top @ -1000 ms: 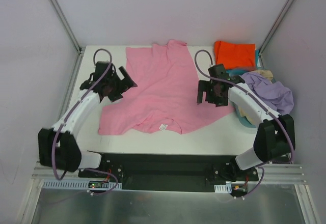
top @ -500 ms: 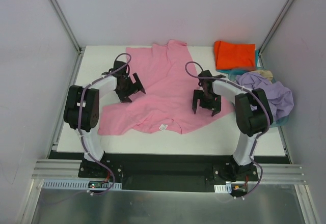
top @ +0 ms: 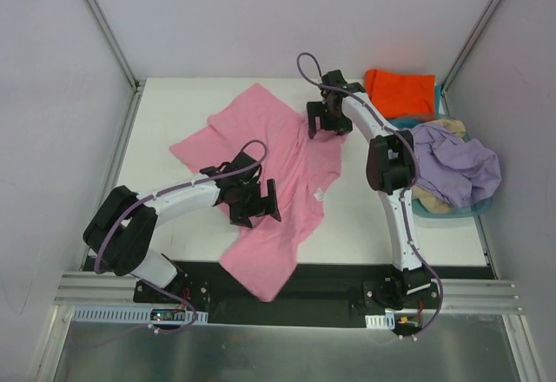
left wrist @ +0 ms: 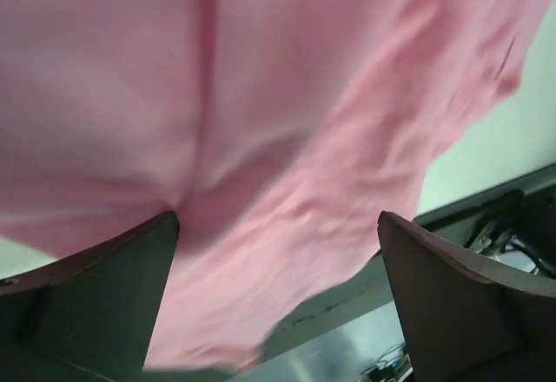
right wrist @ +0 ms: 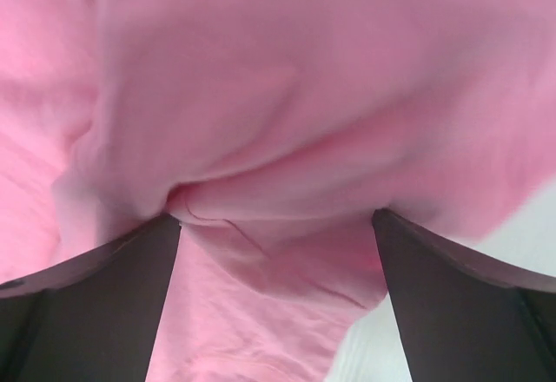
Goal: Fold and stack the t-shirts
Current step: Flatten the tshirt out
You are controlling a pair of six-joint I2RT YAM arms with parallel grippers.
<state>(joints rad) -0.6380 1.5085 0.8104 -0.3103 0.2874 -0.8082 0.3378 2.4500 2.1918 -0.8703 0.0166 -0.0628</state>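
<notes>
Soft pink t-shirt [top: 261, 130] is lying rumpled in a long diagonal band; left gripper [top: 258, 211] and right gripper [top: 328, 126] are both standing wide open, creased cloth filling each gap.

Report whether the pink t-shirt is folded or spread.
Spread: the pink t-shirt lies open and rumpled diagonally across the table, one corner past its near edge.

Five t-shirts: pink [top: 291, 169], orange-red [top: 400, 93], teal [top: 438, 100], lavender [top: 456, 169], beige [top: 450, 125]; one basket [top: 452, 211]; two grippers: left [top: 254, 206], right [top: 328, 117].
</notes>
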